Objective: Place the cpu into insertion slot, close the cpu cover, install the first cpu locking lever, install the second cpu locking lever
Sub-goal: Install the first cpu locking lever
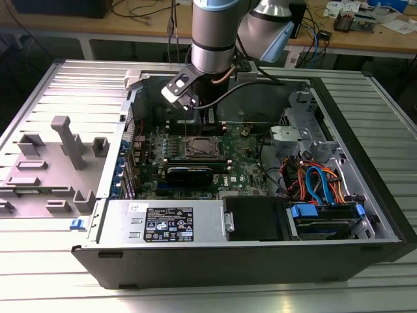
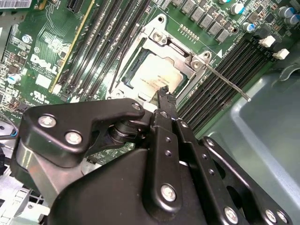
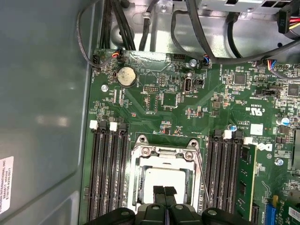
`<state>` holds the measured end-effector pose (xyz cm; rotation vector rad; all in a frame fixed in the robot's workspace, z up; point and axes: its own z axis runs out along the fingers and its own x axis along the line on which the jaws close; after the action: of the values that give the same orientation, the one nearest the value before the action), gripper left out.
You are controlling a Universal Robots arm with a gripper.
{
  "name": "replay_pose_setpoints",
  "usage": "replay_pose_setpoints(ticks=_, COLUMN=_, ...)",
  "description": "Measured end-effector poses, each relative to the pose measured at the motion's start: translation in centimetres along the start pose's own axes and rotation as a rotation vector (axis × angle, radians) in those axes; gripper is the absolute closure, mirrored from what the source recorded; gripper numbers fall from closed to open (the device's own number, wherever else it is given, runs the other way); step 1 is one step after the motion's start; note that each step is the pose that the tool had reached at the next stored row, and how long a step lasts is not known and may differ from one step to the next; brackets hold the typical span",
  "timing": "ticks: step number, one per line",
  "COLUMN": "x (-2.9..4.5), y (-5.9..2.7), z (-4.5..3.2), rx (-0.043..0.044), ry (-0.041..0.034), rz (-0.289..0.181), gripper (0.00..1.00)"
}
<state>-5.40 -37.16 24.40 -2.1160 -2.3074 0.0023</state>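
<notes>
The cpu point(image 2: 154, 77) point(image 3: 164, 176), a dull silver square chip, lies in the insertion slot point(image 1: 199, 147) on the green motherboard. The cpu cover point(image 3: 138, 180) point(image 2: 176, 50), a thin silver frame, lies flat around the chip. A thin locking lever point(image 2: 227, 84) point(image 3: 202, 180) runs along one side of the socket and sticks out past it. My gripper point(image 3: 164, 190) point(image 2: 164, 93) hangs just above the chip's near edge. Its black fingertips are pressed together with nothing between them. In the exterior view the arm point(image 1: 212, 39) reaches down into the open computer case.
Black memory slots point(image 3: 108, 173) flank the socket on both sides. A long black card point(image 1: 189, 173) sits just in front of it. The power supply point(image 1: 169, 225), blue and orange cables point(image 1: 319, 182) and the case walls hem in the board. A grey fixture point(image 1: 65, 143) stands at the exterior view's left.
</notes>
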Motion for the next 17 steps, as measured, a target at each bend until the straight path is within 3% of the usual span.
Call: replay_pose_setpoints(ticks=17, x=-0.19, y=-0.02, z=-0.44, rx=-0.0003, ry=0.0026, rz=0.000, gripper=0.89)
